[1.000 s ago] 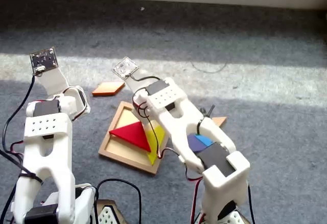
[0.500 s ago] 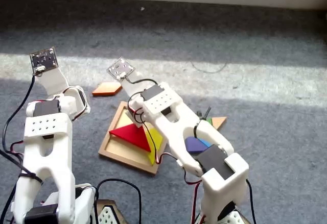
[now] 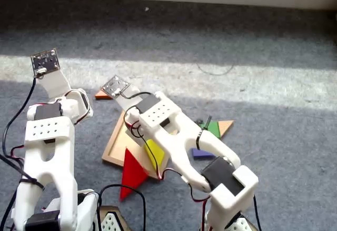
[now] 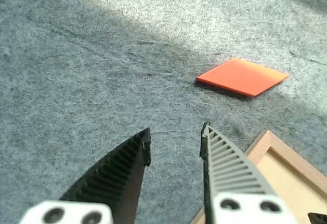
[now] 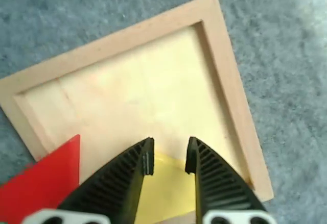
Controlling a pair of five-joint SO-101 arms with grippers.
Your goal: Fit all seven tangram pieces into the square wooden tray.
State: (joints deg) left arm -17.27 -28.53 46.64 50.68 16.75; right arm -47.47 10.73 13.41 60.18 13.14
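Note:
The square wooden tray [image 5: 225,71] lies under my right gripper [image 5: 169,156], whose fingers stand slightly open just above the tip of the yellow triangle [image 5: 163,188] inside the tray. The red triangle [image 3: 131,172] lies tilted across the tray's [image 3: 111,146] front edge, partly out on the carpet. My left gripper [image 4: 176,134] hangs open over bare carpet, short of the orange parallelogram [image 4: 242,76] and beside a tray corner [image 4: 278,150]. A green piece [image 3: 213,128], a small orange triangle [image 3: 227,124] and a purple piece [image 3: 202,153] lie right of the tray, partly behind the right arm.
Everything rests on grey carpet with a sunlit band across the middle. A thin dark wire [image 3: 213,72] lies on the carpet farther back. Cables hang from both arms near the tray.
My right arm has swung left over the tray. The red triangle has slid from the tray's middle out over its front edge. The green piece has come into sight.

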